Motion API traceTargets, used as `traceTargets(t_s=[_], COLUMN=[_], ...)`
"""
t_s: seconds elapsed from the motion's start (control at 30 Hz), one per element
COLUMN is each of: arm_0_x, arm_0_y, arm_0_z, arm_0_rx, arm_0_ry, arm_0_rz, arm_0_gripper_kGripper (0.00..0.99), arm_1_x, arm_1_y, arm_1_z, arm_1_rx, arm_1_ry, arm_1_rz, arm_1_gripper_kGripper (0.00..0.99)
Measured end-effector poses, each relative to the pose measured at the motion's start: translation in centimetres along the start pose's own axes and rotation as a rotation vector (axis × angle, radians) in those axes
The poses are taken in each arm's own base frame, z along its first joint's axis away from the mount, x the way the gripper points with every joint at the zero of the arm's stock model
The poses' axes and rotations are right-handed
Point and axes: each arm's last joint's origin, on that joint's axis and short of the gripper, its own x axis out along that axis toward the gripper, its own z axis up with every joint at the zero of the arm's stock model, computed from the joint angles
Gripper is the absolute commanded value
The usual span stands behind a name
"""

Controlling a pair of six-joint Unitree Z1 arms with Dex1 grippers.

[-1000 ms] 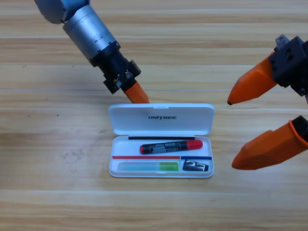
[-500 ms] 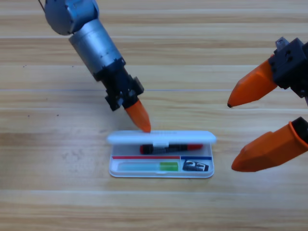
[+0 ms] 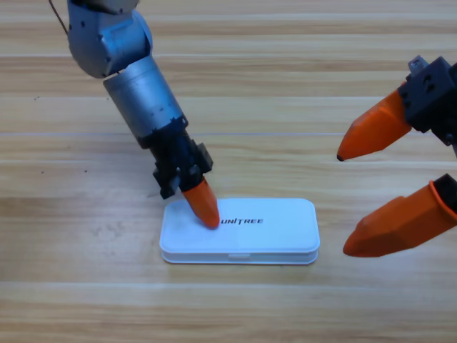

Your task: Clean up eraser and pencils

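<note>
The white case (image 3: 239,230) lies flat on the wooden desk (image 3: 300,86), a little near of the middle, its long side running left to right. Its lid is down over the tray, with the printed word facing up. The eraser and the pencils cannot be seen; the closed lid covers whatever is inside.

The left arm comes in from the far left corner and slants down toward the case. Its left pincer (image 3: 206,211) points down, and the orange tip rests on the left part of the lid, just left of the printed word. Only one orange tip shows from above, and this pincer is pressed together.

The right pincer (image 3: 344,203) sits at the right edge of the view, partly cut off, well apart from the case. Its two orange jaws are spread wide, one farther and one nearer, both tips pointing left, with nothing between them.
</note>
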Motion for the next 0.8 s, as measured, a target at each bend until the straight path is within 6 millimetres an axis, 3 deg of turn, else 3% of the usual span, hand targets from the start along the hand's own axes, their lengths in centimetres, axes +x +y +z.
traceTargets(t_s=[0.63, 0.8], arm_0_x=[1.5, 0.5], arm_0_y=[-4.0, -6.1], arm_0_z=[1.4, 1.2], arm_0_rx=[0.086, 0.087], arm_0_ry=[0.079, 0.116], arm_0_rz=[0.151, 0.217], arm_0_gripper_kGripper=[0.0, 0.0], arm_1_x=[0.0, 0.0], arm_1_y=[0.0, 0.0], arm_1_z=[0.0, 0.0], arm_1_rx=[0.0, 0.0], arm_1_ry=[-0.003, -0.003], arm_1_rz=[0.006, 0.006], arm_1_gripper_kGripper=[0.99, 0.99])
